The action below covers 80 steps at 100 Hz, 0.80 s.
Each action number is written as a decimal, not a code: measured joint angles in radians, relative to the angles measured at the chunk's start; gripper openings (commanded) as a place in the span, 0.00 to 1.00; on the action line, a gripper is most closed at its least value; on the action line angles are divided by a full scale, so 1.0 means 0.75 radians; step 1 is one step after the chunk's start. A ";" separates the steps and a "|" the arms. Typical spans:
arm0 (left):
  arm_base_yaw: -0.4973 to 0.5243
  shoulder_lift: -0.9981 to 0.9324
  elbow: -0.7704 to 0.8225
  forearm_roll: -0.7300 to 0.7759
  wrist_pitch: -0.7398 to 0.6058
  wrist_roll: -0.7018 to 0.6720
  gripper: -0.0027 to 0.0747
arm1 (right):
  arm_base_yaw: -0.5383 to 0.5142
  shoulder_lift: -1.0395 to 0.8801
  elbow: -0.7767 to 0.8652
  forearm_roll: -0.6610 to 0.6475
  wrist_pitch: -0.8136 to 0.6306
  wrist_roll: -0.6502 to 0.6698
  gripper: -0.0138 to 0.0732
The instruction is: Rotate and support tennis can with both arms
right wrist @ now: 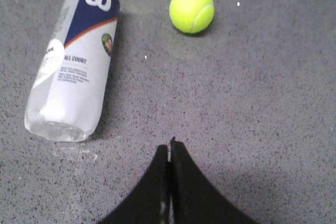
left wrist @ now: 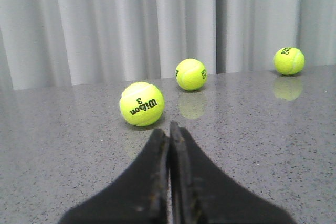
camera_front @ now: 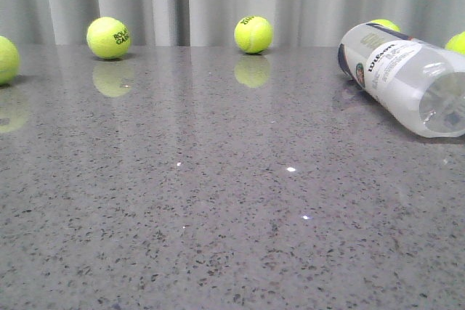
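The tennis can (camera_front: 407,81) is seen lying empty: light, smooth, likely to roll. Mid-body is favoured. Left gripper (left wrist: 169,129) and right gripper (right wrist: 168,148) are pressed together, holding nothing.

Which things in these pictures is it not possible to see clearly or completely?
- Tennis can, front view: its near end is cut by the right edge.
- Ball, front view: cut by the left edge.
- Small print on the can, right wrist view: too small.
- Both arms: outside the front view.
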 measured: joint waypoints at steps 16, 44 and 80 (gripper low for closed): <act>0.000 0.000 0.000 0.000 0.000 0.000 0.01 | 0.000 0.050 0.000 0.000 0.062 0.001 0.49; 0.000 0.000 0.000 0.000 0.000 0.000 0.01 | 0.000 0.055 0.000 0.003 0.095 0.001 0.90; 0.000 0.000 0.000 0.000 0.000 0.000 0.01 | 0.000 0.240 -0.105 0.165 0.035 -0.086 0.90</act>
